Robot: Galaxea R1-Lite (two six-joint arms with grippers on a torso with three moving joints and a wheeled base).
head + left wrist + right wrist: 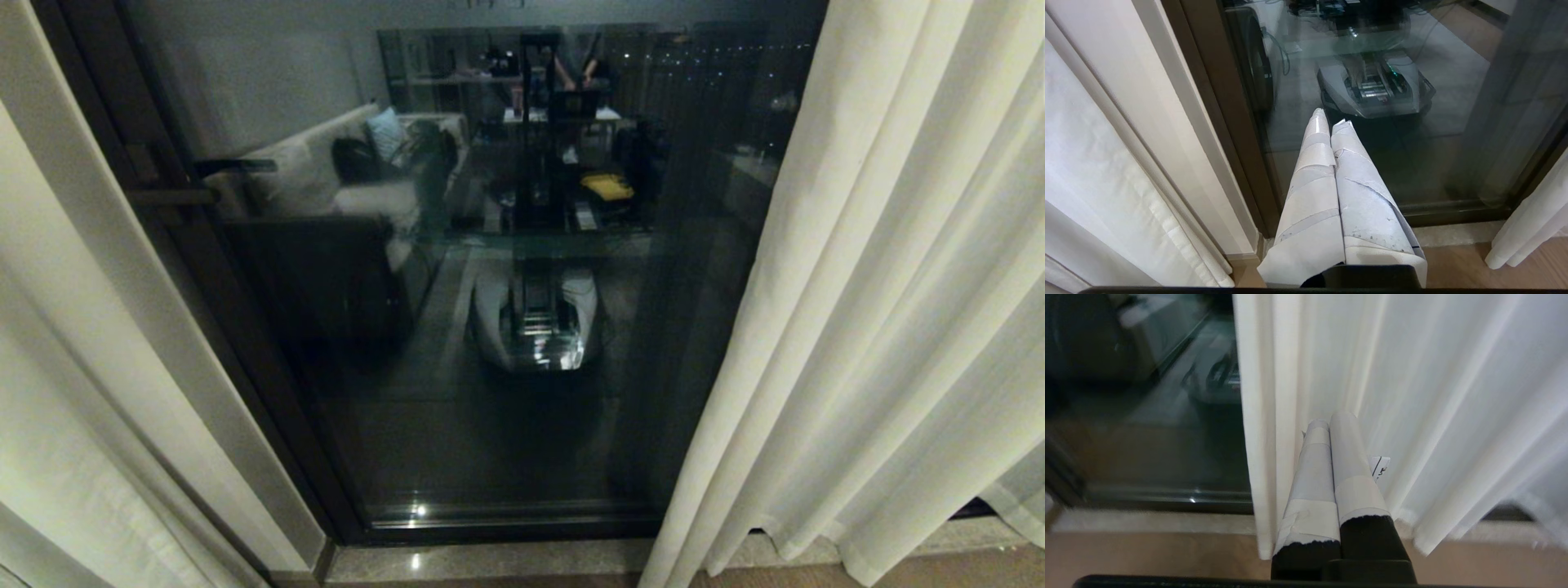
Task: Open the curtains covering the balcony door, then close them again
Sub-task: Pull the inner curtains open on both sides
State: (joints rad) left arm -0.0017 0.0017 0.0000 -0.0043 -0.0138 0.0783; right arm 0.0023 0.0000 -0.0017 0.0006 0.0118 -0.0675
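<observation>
Dark glass fills most of the head view: the balcony door (490, 327) is a tall pane in a dark brown-black frame, with its lever handle (233, 166) sticking out level on the left side. It's black outside, so the pane works like a mirror and you get the room behind reflected in it, a pale sofa (343, 175) with a light blue cushion, some cluttered shelving further back, and the robot's own white base (535, 314) low in the middle. Along the bottom runs the door's sill, then a strip of pale stone threshold (490, 563), with brownish wood floor (1457, 265) this side of it. The curtains (890, 310) are pulled apart right now, so the door is uncovered: the cream pleated panel hangs down to the floor on the right, and another pale panel (73, 392) sits bunched against the wall on the left. Neither arm shows in the head view. The left gripper (1331, 118) points down at the glass near the left frame, taped fingers pressed together with nothing in them. The right gripper (1331, 418) is clenched empty too, tips right up at the right panel's pleats, though I can't say if they touch.
</observation>
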